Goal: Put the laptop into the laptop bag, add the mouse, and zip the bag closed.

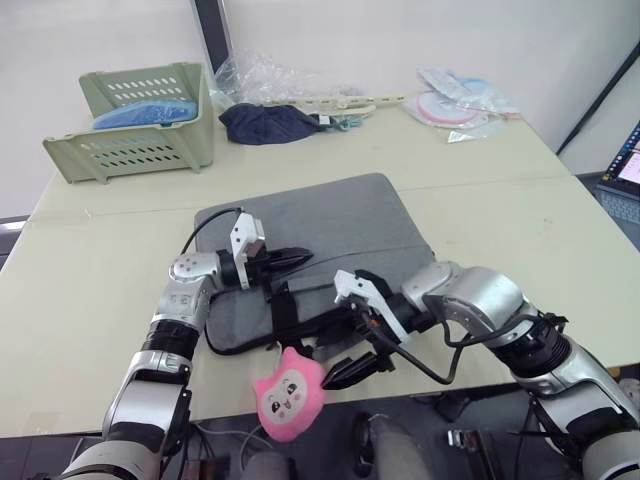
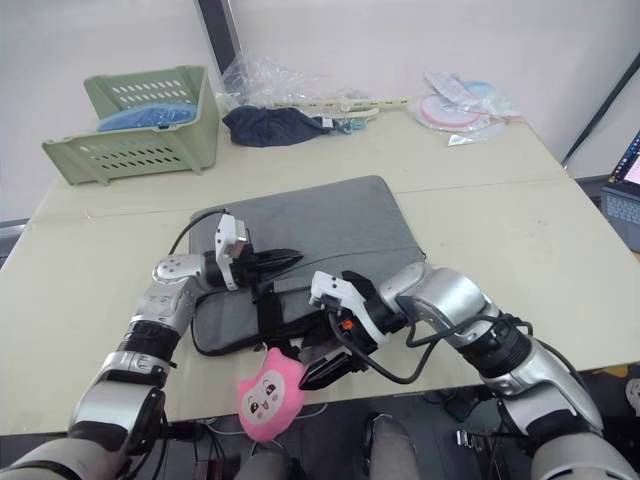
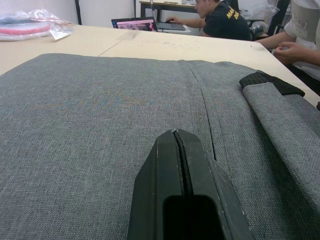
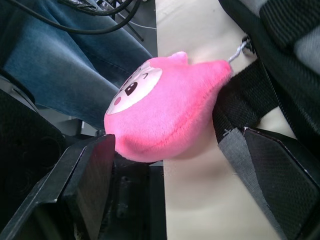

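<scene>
The grey laptop bag [image 1: 330, 225] lies flat in the middle of the table, its black strap handles [image 1: 282, 310] at the near edge. My left gripper [image 1: 303, 258] is shut and empty, held low over the bag's near half; the left wrist view shows its fingertips [image 3: 177, 150] pressed together above the grey fabric beside a seam [image 3: 207, 117]. My right gripper [image 4: 185, 155] is open at the table's front edge. A pink plush toy [image 1: 288, 393] and a black strap [image 4: 240, 110] lie between its fingers. The laptop and the mouse are out of view.
A green basket [image 1: 140, 120] stands at the back left. A dark cloth [image 1: 270, 122] and plastic packets [image 1: 455, 105] lie along the back. The plush toy hangs over the front edge. A neighbouring desk with an open screen [image 1: 625, 165] is at the right. People [image 3: 220, 20] sit beyond.
</scene>
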`<action>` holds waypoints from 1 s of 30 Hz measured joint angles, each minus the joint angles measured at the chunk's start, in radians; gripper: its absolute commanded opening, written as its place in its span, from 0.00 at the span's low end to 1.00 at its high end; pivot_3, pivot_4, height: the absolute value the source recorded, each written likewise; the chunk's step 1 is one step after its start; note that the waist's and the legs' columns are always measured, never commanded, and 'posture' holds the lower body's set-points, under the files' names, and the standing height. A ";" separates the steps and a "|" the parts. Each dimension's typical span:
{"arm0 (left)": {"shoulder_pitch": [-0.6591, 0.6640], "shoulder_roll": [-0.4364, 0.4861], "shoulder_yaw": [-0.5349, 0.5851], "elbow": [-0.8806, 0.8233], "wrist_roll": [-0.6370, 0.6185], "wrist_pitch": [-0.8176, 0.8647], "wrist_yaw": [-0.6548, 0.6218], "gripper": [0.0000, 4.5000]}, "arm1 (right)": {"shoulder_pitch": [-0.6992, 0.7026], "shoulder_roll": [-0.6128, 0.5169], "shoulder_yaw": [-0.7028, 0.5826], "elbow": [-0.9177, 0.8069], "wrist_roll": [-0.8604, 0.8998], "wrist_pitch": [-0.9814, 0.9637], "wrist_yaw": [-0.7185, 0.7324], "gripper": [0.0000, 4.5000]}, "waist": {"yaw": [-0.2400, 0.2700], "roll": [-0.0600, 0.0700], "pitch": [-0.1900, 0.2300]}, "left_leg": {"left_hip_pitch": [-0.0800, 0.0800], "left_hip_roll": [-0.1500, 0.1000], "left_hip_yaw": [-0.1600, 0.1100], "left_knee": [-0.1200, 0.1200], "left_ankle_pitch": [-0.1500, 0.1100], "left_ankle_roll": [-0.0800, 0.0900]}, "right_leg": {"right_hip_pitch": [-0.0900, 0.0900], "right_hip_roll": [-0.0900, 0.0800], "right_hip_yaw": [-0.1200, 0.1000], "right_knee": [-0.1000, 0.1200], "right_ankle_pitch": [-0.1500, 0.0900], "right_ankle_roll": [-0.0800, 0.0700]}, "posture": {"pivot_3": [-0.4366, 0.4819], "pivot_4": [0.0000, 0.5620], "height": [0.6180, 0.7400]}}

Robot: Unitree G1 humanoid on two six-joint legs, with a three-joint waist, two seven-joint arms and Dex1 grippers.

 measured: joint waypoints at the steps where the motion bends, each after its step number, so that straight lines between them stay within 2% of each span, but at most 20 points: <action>1: 0.000 0.000 0.000 0.000 0.000 0.000 0.001 0.01 | -0.007 0.012 -0.001 0.009 0.009 0.037 -0.005 1.00 | 0.000 0.000 0.000 | 0.000 0.000 0.000 0.000 0.000 0.000 | 0.000 0.000 0.000 0.000 0.000 0.000 | 0.48 0.27 1.00; 9: 0.001 -0.001 -0.001 -0.001 0.000 0.000 0.004 0.01 | -0.032 0.044 -0.014 0.030 0.044 0.165 -0.041 1.00 | 0.000 0.000 0.000 | 0.000 0.000 0.000 0.000 0.000 0.000 | 0.000 0.000 0.000 0.000 0.000 0.000 | 0.48 0.27 1.00; 17: 0.001 -0.001 -0.001 -0.001 0.000 0.000 0.005 0.01 | -0.063 0.110 -0.086 0.080 0.107 0.313 -0.104 1.00 | -0.001 0.000 0.000 | 0.000 0.000 0.000 0.000 0.000 0.000 | 0.000 0.000 0.000 0.000 0.000 0.000 | 0.48 0.27 1.00; 30: 0.001 0.000 -0.001 -0.001 0.000 0.000 0.006 0.01 | -0.066 0.145 -0.082 0.092 0.130 0.381 -0.187 1.00 | -0.001 0.000 0.000 | 0.000 0.000 0.000 0.000 0.000 0.000 | 0.000 0.000 0.000 0.000 0.000 0.000 | 0.48 0.27 1.00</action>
